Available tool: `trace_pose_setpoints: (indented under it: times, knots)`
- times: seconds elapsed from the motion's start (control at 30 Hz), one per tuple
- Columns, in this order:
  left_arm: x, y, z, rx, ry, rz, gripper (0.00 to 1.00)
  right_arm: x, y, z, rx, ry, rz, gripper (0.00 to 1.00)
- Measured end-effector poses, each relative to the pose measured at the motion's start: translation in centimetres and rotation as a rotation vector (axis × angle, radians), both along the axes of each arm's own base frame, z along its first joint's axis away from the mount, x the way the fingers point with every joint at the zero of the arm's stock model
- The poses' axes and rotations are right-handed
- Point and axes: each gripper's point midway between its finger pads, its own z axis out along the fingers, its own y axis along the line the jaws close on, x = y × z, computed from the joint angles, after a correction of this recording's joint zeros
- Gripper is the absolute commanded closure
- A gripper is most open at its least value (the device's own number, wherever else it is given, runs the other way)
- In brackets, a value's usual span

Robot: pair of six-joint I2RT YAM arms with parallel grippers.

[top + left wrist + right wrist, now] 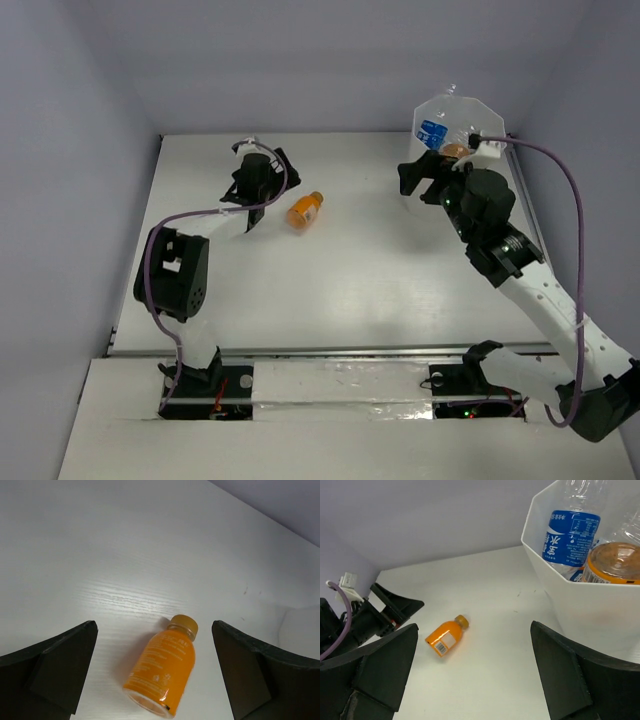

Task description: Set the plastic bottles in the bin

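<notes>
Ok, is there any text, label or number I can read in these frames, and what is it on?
Blue-label bottle in the bin: large white Chinese characters, one looks like "水"; the small print is too small to read.
Orange bottle on the table: faint label print and a white patch with dark marks, all too blurred to read.
Second orange bottle, in the bin: no text shows.

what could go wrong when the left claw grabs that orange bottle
The orange bottle lies on its side in front of the open left claw; being round, it may roll away or slip out as the claw closes. The bin stands far off beside the right claw, so carrying it there risks a collision.
</notes>
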Motion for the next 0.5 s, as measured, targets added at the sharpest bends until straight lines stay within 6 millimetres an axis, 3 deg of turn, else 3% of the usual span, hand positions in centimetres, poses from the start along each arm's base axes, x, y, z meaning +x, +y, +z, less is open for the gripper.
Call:
trace_pose_setpoints:
  times: [0.17, 0.33, 0.5]
  knots:
    - [-2.0, -1.8, -0.1, 0.024, -0.008, -0.158, 0.01, -1.4, -0.5, 0.5, 0.014, -0.024, 0.013, 0.01]
    - [-3.5, -6.4, -1.4, 0.125, 0.014, -0.367, 0.01, -2.2, -0.4, 1.0, 0.025, -0.041, 0.03, 0.01]
    - [-4.6, -10.4, -4.5, 0.225, 0.076, -0.517, 0.01, -2.4, 0.2, 0.3, 0.017, -0.023, 0.052, 0.0]
